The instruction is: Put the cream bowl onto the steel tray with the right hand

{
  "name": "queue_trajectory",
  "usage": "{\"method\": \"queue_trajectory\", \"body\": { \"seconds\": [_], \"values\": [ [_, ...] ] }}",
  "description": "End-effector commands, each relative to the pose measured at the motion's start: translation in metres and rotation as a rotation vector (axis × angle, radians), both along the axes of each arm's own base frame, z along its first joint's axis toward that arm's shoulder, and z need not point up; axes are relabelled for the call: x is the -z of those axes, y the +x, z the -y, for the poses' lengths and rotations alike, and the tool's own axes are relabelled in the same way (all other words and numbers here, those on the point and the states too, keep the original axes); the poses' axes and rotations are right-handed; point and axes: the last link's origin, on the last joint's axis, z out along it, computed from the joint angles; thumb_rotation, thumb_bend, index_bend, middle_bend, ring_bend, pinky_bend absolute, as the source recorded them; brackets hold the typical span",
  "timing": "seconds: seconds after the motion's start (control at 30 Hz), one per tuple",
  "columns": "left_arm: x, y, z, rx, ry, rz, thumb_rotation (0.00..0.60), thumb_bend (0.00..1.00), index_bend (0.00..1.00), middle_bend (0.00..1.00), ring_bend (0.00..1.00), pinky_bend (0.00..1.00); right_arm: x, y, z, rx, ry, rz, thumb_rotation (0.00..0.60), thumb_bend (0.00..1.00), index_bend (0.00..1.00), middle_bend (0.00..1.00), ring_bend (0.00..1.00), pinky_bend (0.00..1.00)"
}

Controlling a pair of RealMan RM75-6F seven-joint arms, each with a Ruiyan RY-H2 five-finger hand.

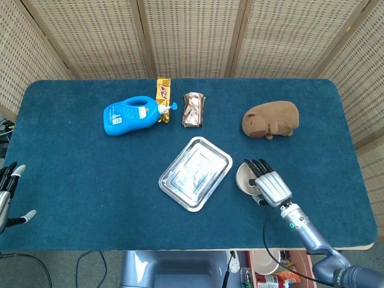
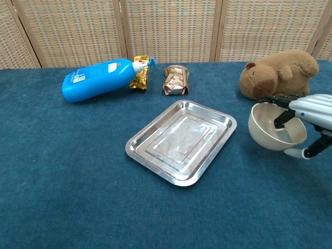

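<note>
The cream bowl [image 1: 244, 178] [image 2: 266, 129] is just right of the steel tray [image 1: 195, 173] [image 2: 181, 141], tipped with its mouth toward my right hand. That right hand [image 1: 269, 183] [image 2: 308, 115] grips the bowl's right rim, fingers inside and thumb under the outer wall. The tray lies flat mid-table with nothing on it. My left hand [image 1: 8, 193] hangs at the table's left edge with fingers spread, holding nothing; only the head view shows it.
A blue bottle [image 1: 130, 115] [image 2: 99, 79] lies at the back left with a gold wrapper [image 1: 162, 96] [image 2: 140, 79] and a foil snack pack [image 1: 194, 109] [image 2: 176, 80] beside it. A brown plush animal [image 1: 271, 119] [image 2: 277, 74] sits behind the bowl.
</note>
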Motion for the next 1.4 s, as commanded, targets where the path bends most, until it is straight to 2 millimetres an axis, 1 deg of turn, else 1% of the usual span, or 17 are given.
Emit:
{"method": "queue_trajectory", "body": {
  "seconds": [0.03,0.13,0.23,0.27,0.3,0.47,0.53,0.67,0.83,0.87,0.9,0.97,1.03,1.1,1.2,1.33,1.4],
  "values": [
    [0.000,-0.001,-0.003,-0.008,-0.001,0.001,0.600,0.00,0.00,0.00,0.00,0.00,-0.006,0.020,0.008,-0.060,-0.014,0.018,0.600,0.38,0.68,0.00,0.00,0.00],
    [0.002,-0.002,-0.005,-0.018,-0.006,0.001,0.600,0.00,0.00,0.00,0.00,0.00,-0.008,0.037,0.016,-0.095,-0.011,0.011,0.600,0.38,0.68,0.00,0.00,0.00],
    [0.003,-0.003,-0.007,-0.027,-0.013,-0.001,0.600,0.00,0.00,0.00,0.00,0.00,-0.004,0.058,0.026,-0.127,0.012,-0.012,0.600,0.38,0.68,0.00,0.00,0.00],
    [0.005,-0.003,-0.009,-0.028,-0.018,0.003,0.600,0.00,0.00,0.00,0.00,0.00,0.003,0.072,0.034,-0.150,0.034,-0.035,0.600,0.38,0.68,0.00,0.00,0.00],
    [0.006,-0.001,-0.009,-0.026,-0.022,0.003,0.600,0.00,0.00,0.00,0.00,0.00,0.009,0.079,0.040,-0.154,0.049,-0.051,0.600,0.38,0.68,0.00,0.00,0.00],
    [0.008,0.000,-0.011,-0.027,-0.024,-0.002,0.600,0.00,0.00,0.00,0.00,0.00,0.038,0.110,0.050,-0.183,0.104,-0.103,0.600,0.38,0.68,0.00,0.00,0.00],
    [0.008,-0.002,-0.012,-0.037,-0.025,-0.003,0.600,0.00,0.00,0.00,0.00,0.00,0.050,0.120,0.052,-0.189,0.125,-0.118,0.600,0.38,0.68,0.00,0.00,0.00],
    [0.007,-0.005,-0.014,-0.050,-0.028,0.000,0.600,0.00,0.00,0.00,0.00,0.00,0.067,0.134,0.054,-0.201,0.134,-0.142,0.600,0.38,0.68,0.00,0.00,0.00],
    [0.005,-0.006,-0.015,-0.053,-0.026,0.005,0.600,0.00,0.00,0.00,0.00,0.00,0.078,0.144,0.058,-0.204,0.123,-0.165,0.600,0.38,0.67,0.00,0.00,0.00],
    [0.005,-0.006,-0.015,-0.054,-0.024,0.007,0.600,0.00,0.00,0.00,0.00,0.00,0.079,0.145,0.060,-0.211,0.109,-0.187,0.600,0.38,0.65,0.00,0.00,0.00],
    [0.004,-0.006,-0.015,-0.056,-0.024,0.008,0.600,0.00,0.00,0.00,0.00,0.00,0.080,0.145,0.061,-0.209,0.099,-0.205,0.600,0.38,0.58,0.00,0.00,0.00],
    [0.004,-0.007,-0.015,-0.057,-0.026,0.009,0.600,0.00,0.00,0.00,0.00,0.00,0.082,0.145,0.062,-0.185,0.095,-0.227,0.600,0.37,0.38,0.00,0.00,0.00],
    [0.004,-0.007,-0.015,-0.057,-0.027,0.009,0.600,0.00,0.00,0.00,0.00,0.00,0.081,0.144,0.061,-0.165,0.091,-0.247,0.600,0.36,0.16,0.00,0.00,0.00],
    [0.003,-0.007,-0.015,-0.057,-0.026,0.009,0.600,0.00,0.00,0.00,0.00,0.00,0.079,0.146,0.059,-0.159,0.081,-0.254,0.600,0.36,0.06,0.00,0.00,0.00],
    [0.003,-0.007,-0.015,-0.056,-0.025,0.012,0.600,0.00,0.00,0.00,0.00,0.00,0.071,0.149,0.055,-0.149,0.064,-0.237,0.600,0.36,0.00,0.00,0.00,0.00],
    [0.000,-0.006,-0.015,-0.051,-0.009,0.014,0.600,0.00,0.00,0.00,0.00,0.00,0.051,0.146,0.049,-0.150,0.019,-0.219,0.600,0.38,0.00,0.00,0.00,0.00],
    [-0.002,-0.006,-0.014,-0.050,-0.003,0.019,0.600,0.00,0.00,0.00,0.00,0.00,0.033,0.139,0.045,-0.140,-0.022,-0.208,0.600,0.38,0.00,0.00,0.00,0.00]
  ]
}}
